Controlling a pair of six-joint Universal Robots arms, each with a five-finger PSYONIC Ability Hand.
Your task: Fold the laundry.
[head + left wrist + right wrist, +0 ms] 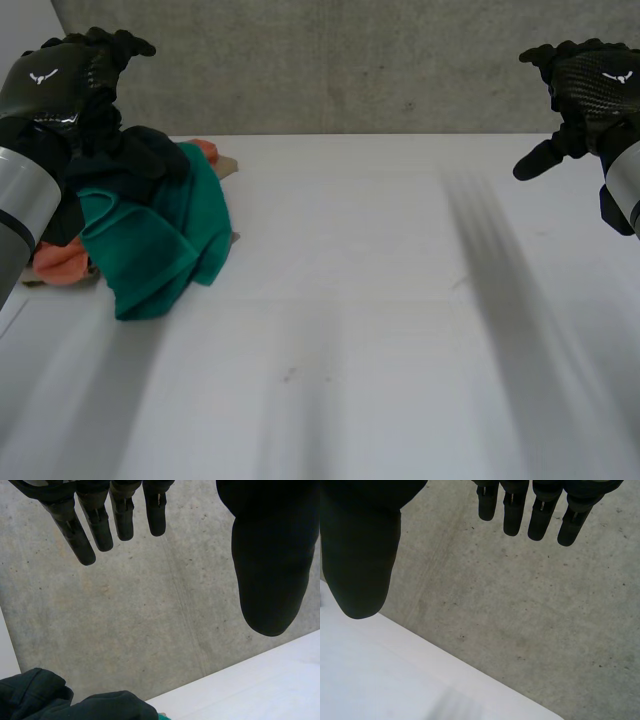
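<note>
A heap of laundry lies at the table's left: a green cloth [160, 245] on top, a dark garment [140, 155] behind it and an orange piece [60, 262] at the left. My left hand [60, 80] hangs raised above the heap, fingers [100, 525] straight and apart from the thumb [270, 565], holding nothing. The dark garment [60, 702] lies below its fingertips. My right hand [585, 85] is raised at the far right, open and empty, its fingers [540, 515] straight, the thumb [360, 555] wide apart.
The white table [380, 330] stretches wide to the right of the heap. A grey concrete wall [340, 60] stands behind the table's far edge. A tan scrap [228, 163] peeks out behind the heap.
</note>
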